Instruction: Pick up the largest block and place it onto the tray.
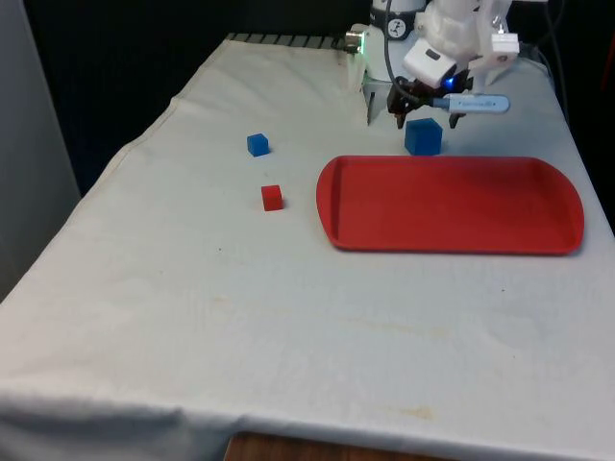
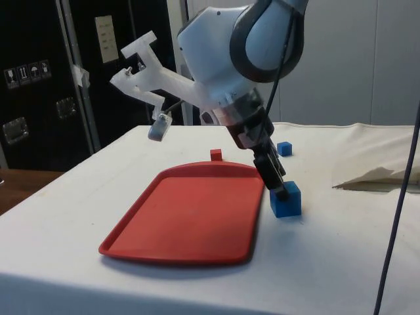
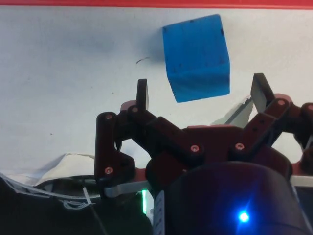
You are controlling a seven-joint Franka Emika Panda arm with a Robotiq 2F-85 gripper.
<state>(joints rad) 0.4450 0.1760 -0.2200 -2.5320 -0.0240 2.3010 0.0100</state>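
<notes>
The largest block is a blue cube (image 1: 423, 136) (image 2: 285, 199) (image 3: 197, 57) resting on the white cloth just behind the red tray's (image 1: 450, 204) (image 2: 190, 213) far edge. My gripper (image 1: 427, 111) (image 2: 278, 186) (image 3: 201, 95) hovers right over the cube with its fingers spread wide. In the wrist view the cube sits between and just beyond the two fingertips (image 3: 142, 93), with neither touching it. Nothing is held.
A small blue cube (image 1: 257, 144) (image 2: 283, 148) and a small red cube (image 1: 272, 197) (image 2: 216, 154) lie on the cloth toward the front view's left of the tray. A white stand base (image 1: 375, 96) sits close behind the gripper.
</notes>
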